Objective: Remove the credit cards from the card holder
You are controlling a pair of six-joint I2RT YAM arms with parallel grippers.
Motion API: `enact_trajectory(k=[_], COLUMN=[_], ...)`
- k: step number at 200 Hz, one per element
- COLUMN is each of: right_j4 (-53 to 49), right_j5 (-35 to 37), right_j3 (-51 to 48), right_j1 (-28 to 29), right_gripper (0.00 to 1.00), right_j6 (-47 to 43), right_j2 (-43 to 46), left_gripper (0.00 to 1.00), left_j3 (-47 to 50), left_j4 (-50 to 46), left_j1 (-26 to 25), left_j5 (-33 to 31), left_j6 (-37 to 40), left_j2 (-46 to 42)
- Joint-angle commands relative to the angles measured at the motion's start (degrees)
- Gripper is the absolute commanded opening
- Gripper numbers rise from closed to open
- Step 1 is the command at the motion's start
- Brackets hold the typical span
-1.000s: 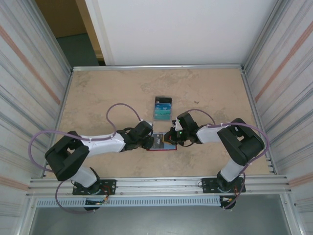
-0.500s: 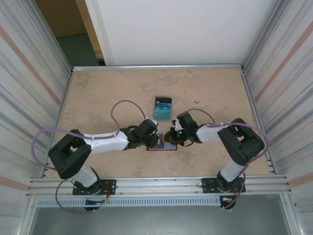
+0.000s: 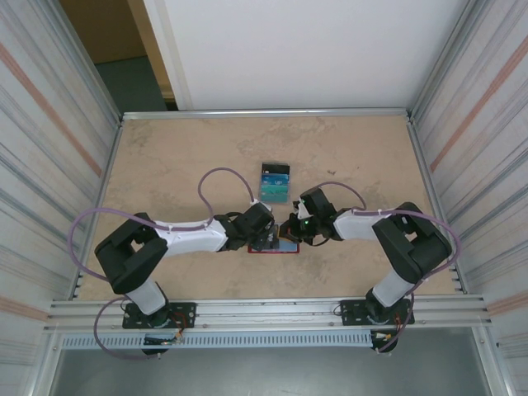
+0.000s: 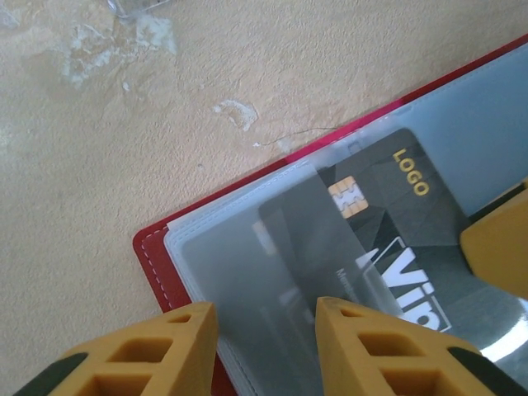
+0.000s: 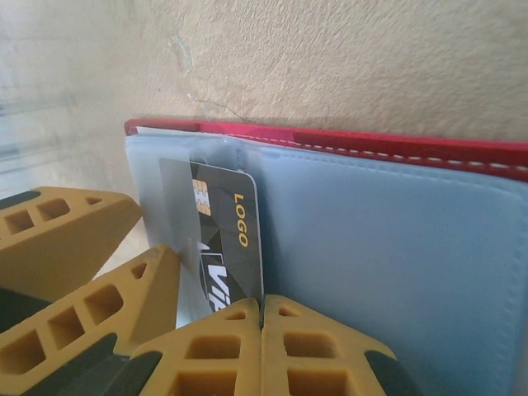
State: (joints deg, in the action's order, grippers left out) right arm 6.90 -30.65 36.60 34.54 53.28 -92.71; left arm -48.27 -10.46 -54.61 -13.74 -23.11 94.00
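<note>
One dark credit card [image 4: 388, 214] sits in the open red card holder [image 5: 396, 148] at the worktop's [image 3: 165, 165] near centre, the shut right end effector [image 5: 262, 330] seemingly pinning a sleeve [image 5: 371, 247] while the half-parted left end effector [image 4: 264, 338] must next pinch the card and slide it out.

The card holder [image 4: 151, 252] is red with a line of white stitches. Its clear sleeves [image 5: 371, 247] look pale blue. The card [image 4: 388, 206] inside is black with a yellow word, a gold chip and white letters. The pile of cards [image 3: 275, 183] is blue and teal. The table [image 4: 124, 124] is sandy with pale blotches.
</note>
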Motion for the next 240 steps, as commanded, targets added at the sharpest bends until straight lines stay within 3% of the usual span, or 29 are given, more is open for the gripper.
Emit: enact_trajectory(k=[1,87,175,209,240], right_j4=[-4.4,8.1,16.7,16.5,9.3], right_j5=[2.6,-2.8,-4.7,-4.7,-2.2], right_j3=[-0.8,-4.2,-4.7,-4.5,-3.8], right_j1=[-0.6,-0.5,0.8,0.7,-0.2], right_gripper=[0.0,0.18,0.2,0.12,0.04], right_j6=[-1.8,2.5,4.3,3.8,0.2], right_j2=[2.6,3.7,-1.0,-2.3,-0.2], left_gripper=[0.36,0.33,0.3,0.31,0.32], left_j3=[0.0,0.5,0.9,1.1,1.3], left_j4=[-3.9,-3.5,-2.6,-2.6,-3.0], left_j1=[-0.4,-1.1,-1.3,-1.2,-1.3], left_j5=[-1.3,0.0,1.0,0.8,0.6], left_j6=[0.9,0.1,-0.6,-0.7,-0.8], left_j2=[0.9,2.0,2.0,1.6,0.5])
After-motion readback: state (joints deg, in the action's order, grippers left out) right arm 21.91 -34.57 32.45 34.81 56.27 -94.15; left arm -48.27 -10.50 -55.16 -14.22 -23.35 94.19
